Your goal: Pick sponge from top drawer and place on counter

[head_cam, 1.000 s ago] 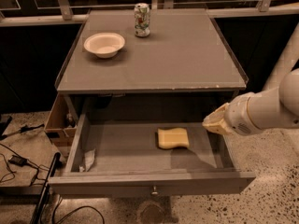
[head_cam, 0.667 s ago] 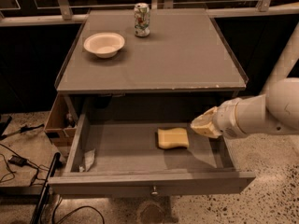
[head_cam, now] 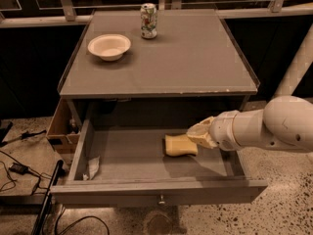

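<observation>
My pincer (head_cam: 199, 134) hangs inside the open drawer (head_cam: 127, 156), at the right end of the sponge (head_cam: 179, 145). It is touching the sponge or just short of it. I cannot tell which, nor whether the pincer is apart or together. The sponge lies flat on the drawer floor, not yet lifted.

I judge it light and soft. It will squash under a hard squeeze and may bulge out sideways, but it should not slip and cannot break. The best hold, I think, is across its short width near the middle, closing only until it gives a little.

Well left of the sponge, against the drawer's side wall, lies a crumpled scrap (head_cam: 92, 168). Behind and above the sponge is the worktop (head_cam: 195, 62). It carries a white bowl (head_cam: 109, 46) and a can (head_cam: 148, 20), both far behind the sponge and to its left.
</observation>
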Robot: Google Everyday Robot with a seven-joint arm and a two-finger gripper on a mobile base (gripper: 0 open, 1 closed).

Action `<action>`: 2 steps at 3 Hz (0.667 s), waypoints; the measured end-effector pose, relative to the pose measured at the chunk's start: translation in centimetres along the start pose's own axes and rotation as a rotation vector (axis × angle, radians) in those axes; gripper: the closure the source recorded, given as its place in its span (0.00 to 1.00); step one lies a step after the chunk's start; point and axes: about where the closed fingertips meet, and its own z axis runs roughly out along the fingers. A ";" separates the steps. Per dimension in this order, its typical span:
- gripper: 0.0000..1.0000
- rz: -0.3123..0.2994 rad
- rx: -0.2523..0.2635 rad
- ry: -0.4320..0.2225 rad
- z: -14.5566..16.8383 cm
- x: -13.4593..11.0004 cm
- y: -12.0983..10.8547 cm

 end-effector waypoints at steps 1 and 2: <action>1.00 -0.020 -0.001 0.014 0.4 0.6 0.2; 0.81 -0.049 -0.009 0.019 1.7 1.9 0.4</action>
